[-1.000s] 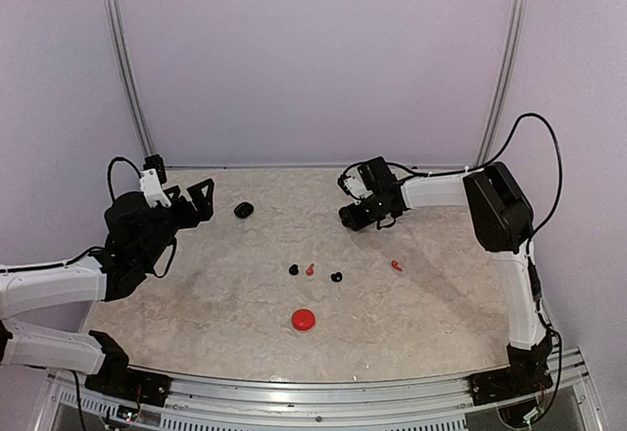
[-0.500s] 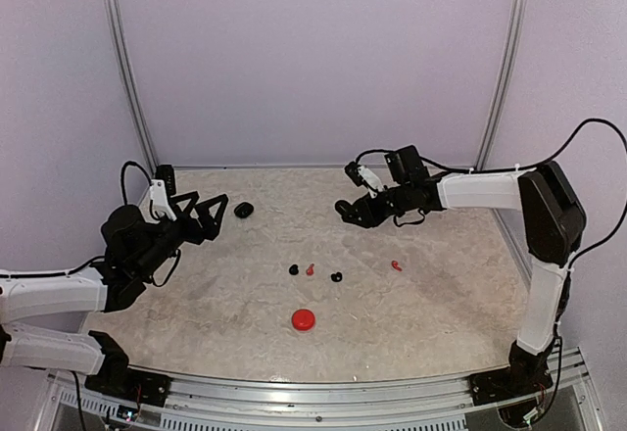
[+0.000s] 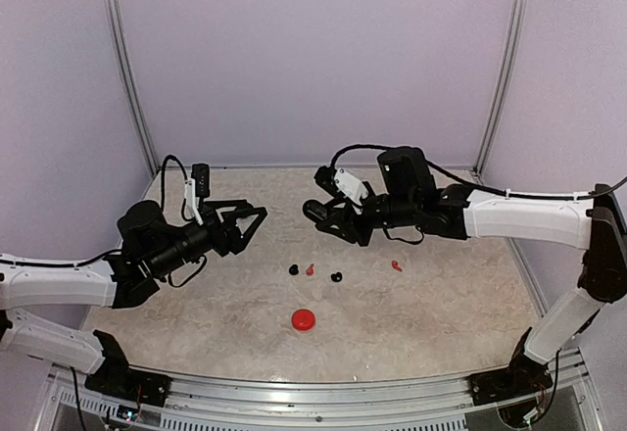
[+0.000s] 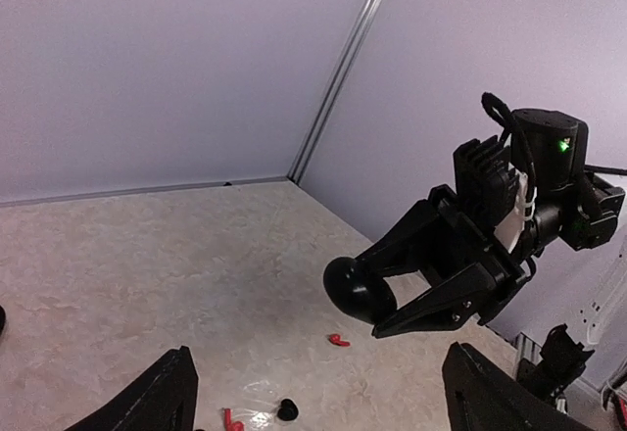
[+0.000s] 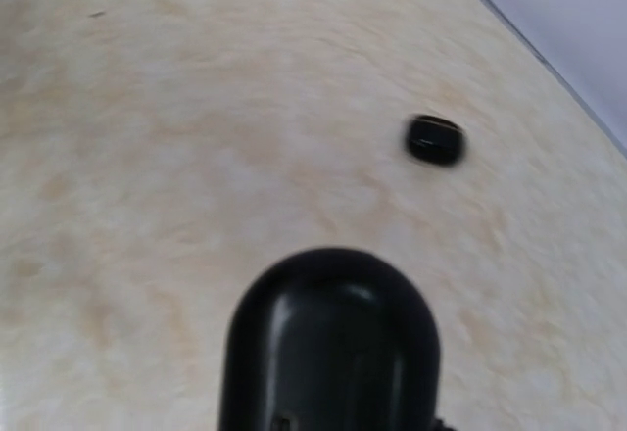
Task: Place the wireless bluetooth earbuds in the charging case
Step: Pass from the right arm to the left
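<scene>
The right gripper (image 4: 370, 296) pinches a black charging case (image 4: 348, 289) in midair, near the centre. The left gripper (image 3: 253, 227) hovers, jaws spread. Black and red earbuds (image 3: 310, 270) lie mid-table, with a red case (image 3: 304, 319) nearer.

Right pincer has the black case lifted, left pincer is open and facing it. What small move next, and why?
Probably ease the left pincer forward until its open jaws straddle the black case that the right pincer holds above the table. A gap separates them, and the earbuds lie loose below, so a second grip seems needed to open it.
</scene>
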Motion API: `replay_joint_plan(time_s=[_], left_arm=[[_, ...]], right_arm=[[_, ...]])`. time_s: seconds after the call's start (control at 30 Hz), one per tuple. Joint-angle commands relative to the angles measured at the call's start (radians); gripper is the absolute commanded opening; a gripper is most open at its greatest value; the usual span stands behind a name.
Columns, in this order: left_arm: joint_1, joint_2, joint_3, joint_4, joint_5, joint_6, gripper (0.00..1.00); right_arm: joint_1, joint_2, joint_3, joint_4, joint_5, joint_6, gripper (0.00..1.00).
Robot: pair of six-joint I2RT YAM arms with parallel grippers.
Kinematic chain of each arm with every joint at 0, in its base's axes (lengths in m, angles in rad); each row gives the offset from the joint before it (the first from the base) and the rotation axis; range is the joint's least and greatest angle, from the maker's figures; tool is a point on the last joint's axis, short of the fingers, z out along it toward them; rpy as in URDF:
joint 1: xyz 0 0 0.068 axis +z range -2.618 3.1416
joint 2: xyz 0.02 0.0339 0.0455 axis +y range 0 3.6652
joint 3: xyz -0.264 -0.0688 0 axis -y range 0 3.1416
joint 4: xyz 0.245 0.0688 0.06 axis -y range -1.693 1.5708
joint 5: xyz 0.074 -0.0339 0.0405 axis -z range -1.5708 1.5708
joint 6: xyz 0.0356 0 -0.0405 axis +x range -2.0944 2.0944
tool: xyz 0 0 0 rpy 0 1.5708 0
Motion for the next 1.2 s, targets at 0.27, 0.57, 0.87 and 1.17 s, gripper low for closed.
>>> replay_joint_plan(time_s=[0.27, 0.57, 0.87, 1.17], left_arm=[[-0.172, -0.199, -0.139, 0.137, 0.186, 0.44, 0.91], [-0.387, -0.335, -0.095, -0.084, 0.168, 0.815, 0.91], [-0.518, -0.206, 0.073, -0.251, 0.133, 0.974, 0.82], [-0.585, -0.13, 0.136, -0.285, 0.134, 1.039, 0.66]], right_arm=[[0.045, -0.194, -0.029, -0.1, -0.455, -0.031, 0.27], [0.081, -0.229, 0.033, -0.266, -0.819, 0.086, 0.26], [0.192, -0.17, 0.081, -0.376, -0.87, 0.085, 0.25], [0.228, -0.126, 0.095, -0.382, -0.921, 0.088, 0.26]])
